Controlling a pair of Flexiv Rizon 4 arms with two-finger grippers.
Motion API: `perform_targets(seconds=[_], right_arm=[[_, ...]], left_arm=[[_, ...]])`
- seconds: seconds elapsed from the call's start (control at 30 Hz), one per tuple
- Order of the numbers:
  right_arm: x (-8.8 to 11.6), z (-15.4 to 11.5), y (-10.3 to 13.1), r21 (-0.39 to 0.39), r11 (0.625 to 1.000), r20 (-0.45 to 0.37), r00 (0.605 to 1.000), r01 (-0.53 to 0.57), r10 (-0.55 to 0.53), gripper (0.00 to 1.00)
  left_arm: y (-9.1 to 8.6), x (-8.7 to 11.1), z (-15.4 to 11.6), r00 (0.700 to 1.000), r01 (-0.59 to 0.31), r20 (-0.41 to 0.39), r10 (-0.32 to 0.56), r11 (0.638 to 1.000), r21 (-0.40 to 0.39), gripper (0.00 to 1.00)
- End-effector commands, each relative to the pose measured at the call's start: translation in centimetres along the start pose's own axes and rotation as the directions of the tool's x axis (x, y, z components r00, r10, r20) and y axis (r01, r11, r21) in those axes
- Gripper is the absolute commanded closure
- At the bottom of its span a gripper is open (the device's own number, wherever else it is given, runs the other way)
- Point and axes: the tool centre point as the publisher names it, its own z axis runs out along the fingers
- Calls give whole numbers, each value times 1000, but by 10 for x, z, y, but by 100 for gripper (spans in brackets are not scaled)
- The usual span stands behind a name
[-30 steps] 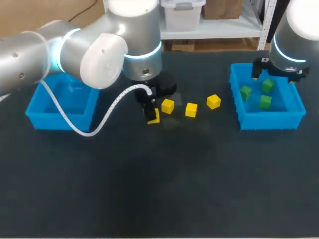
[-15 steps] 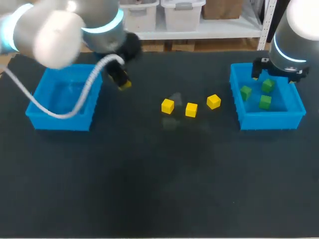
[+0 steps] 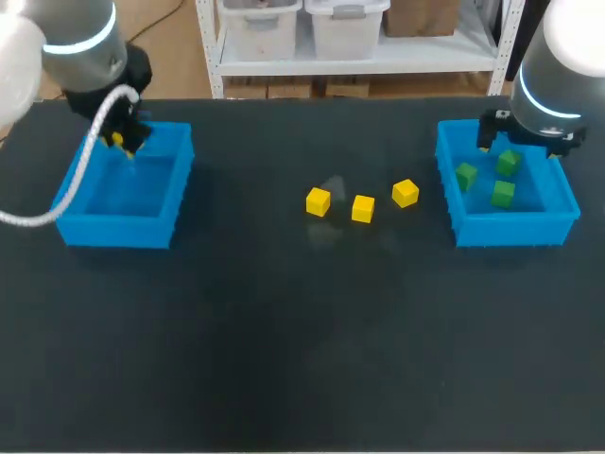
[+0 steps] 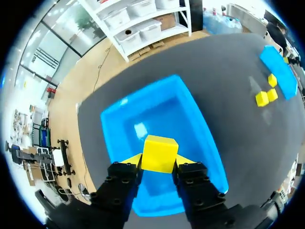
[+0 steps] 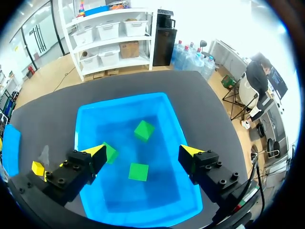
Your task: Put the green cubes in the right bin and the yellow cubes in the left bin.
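Left wrist view: left gripper (image 4: 158, 164) pinches yellow cube (image 4: 159, 151) over left bin (image 4: 143, 107); release likely next; right gripper (image 5: 143, 151) spread.

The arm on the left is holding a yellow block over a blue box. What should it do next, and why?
Probably open the left gripper and let the yellow cube drop. The cube is pinched between its fingers right over the left bin, with the bin's blue floor below it.
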Motion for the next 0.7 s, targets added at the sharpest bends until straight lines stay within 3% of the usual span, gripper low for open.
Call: perform_targets(seconds=[0.03,0.17,0.3,0.4,0.47,0.57,0.7], right_arm=[[3,-1,-1,-1,1000,9,1000,-2,2,0],[3,-1,-1,-1,1000,9,1000,-2,2,0],[3,-1,-1,-1,1000,9,1000,-2,2,0],[3,-1,-1,-1,1000,9,1000,-2,2,0],[3,-1,-1,-1,1000,9,1000,-2,2,0],[3,-1,-1,-1,1000,9,1000,-2,2,0],[3,-1,-1,-1,1000,9,1000,-2,2,0]], left_arm=[[-7,12,4,999,-11,43,11,1000,3,0],[-18,-2,-2,997,-30,70,28,999,25,0],[-40,-40,-11,985,-99,151,89,993,59,0],[-68,-73,-24,954,-202,245,173,975,96,0],[-98,-95,-31,915,-321,296,274,939,124,0],[-134,-116,-32,885,-408,301,354,903,136,0],[-175,-132,-23,889,-429,255,381,887,171,0]])
